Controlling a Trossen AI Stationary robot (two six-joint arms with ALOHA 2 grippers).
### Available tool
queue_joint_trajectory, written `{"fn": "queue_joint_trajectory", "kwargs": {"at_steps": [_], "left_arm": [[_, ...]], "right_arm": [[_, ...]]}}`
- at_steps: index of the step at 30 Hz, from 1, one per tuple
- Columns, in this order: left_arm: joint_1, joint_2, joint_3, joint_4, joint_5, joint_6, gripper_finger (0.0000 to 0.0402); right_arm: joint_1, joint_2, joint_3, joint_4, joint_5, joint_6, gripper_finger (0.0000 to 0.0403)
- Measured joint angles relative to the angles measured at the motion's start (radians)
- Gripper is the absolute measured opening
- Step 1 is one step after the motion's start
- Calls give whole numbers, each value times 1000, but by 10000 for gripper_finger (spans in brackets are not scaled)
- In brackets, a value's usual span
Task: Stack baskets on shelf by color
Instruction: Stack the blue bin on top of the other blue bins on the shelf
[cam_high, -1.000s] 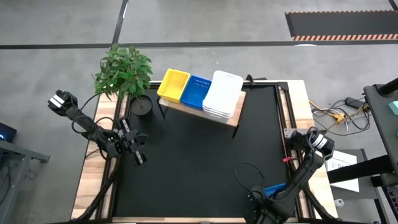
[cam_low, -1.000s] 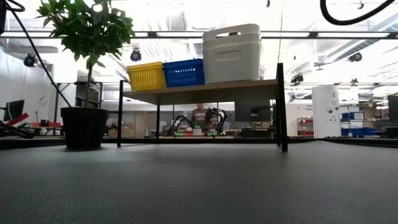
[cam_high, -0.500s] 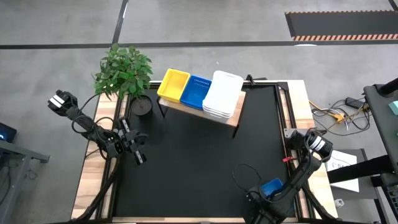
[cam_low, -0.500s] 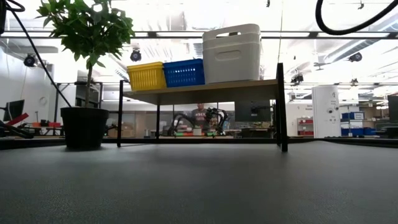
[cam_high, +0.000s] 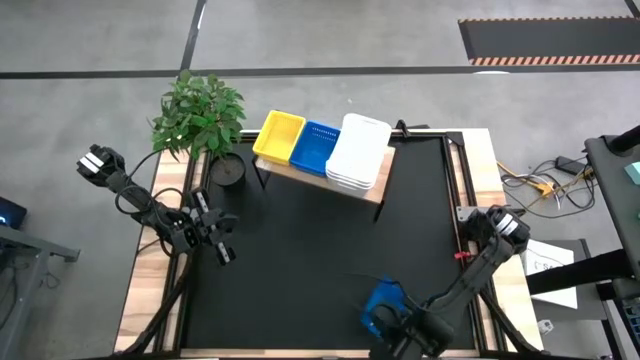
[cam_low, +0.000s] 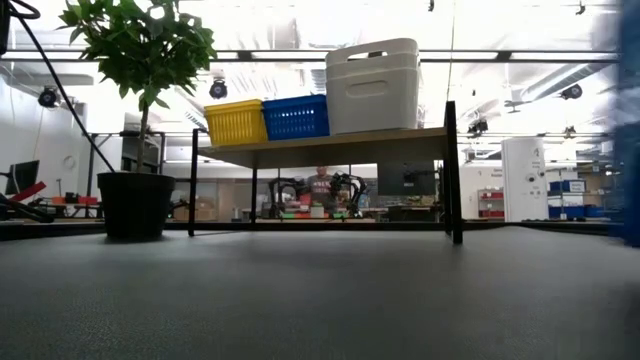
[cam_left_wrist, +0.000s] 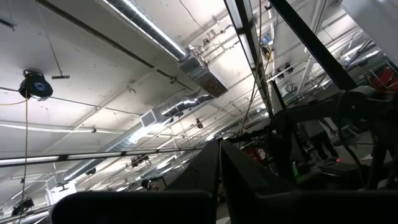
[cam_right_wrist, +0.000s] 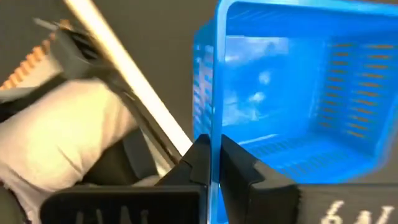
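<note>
Carried thing: a shallow blue perforated plastic basket (cam_high: 383, 302) sits near the front edge of the black-topped table (cam_high: 300, 250), right of centre and well apart from the shelf.
Right gripper: the right gripper (cam_right_wrist: 213, 163) is closed on that basket's rim; in the right wrist view its two dark fingers pinch one thin side wall, with the open cavity facing the camera.
Left gripper: the left gripper (cam_high: 212, 238) waits at the table's left edge, near the potted green plant (cam_high: 200, 112); I cannot tell how far it is open, and nothing shows between its fingers.
Shelf: the light-brown wood-grain shelf (cam_high: 375, 192) on thin dark legs carries a yellow plastic basket (cam_high: 278, 135), a blue plastic basket (cam_high: 315, 147) and a stack of white plastic baskets (cam_high: 357, 151), touching side by side.
Orientation: the carried basket looks tilted, its opening turned sideways rather than straight up; which way its long axis runs I cannot tell.
Risk, grip: a pinch on one thin wall probably lets the basket swing or slip during a fast carry.
Risk, placing: the blue one on the shelf is wedged between its neighbours, so a tilted or rotated basket could catch the yellow or white rims instead of nesting.
</note>
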Motion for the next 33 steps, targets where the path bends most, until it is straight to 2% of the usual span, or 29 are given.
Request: {"fn": "queue_joint_trajectory", "kwargs": {"at_steps": [8, 14, 16, 23, 33], "left_arm": [[0, 0, 0, 0, 0, 0, 0], [0, 1, 0, 0, 0, -1, 0], [0, 1, 0, 0, 0, -1, 0], [0, 0, 0, 0, 0, -1, 0], [0, -7, 9, 0, 0, 3, 0]], "right_arm": [[-47, -2, 201, 51, 261, -687, 11], [-76, -2, 345, 72, 503, -1167, 11], [-105, -2, 381, 110, 517, -1286, 11], [-245, -2, 483, 182, 485, -1550, 11], [-529, -1, 528, 184, 486, -1635, 11]]}}
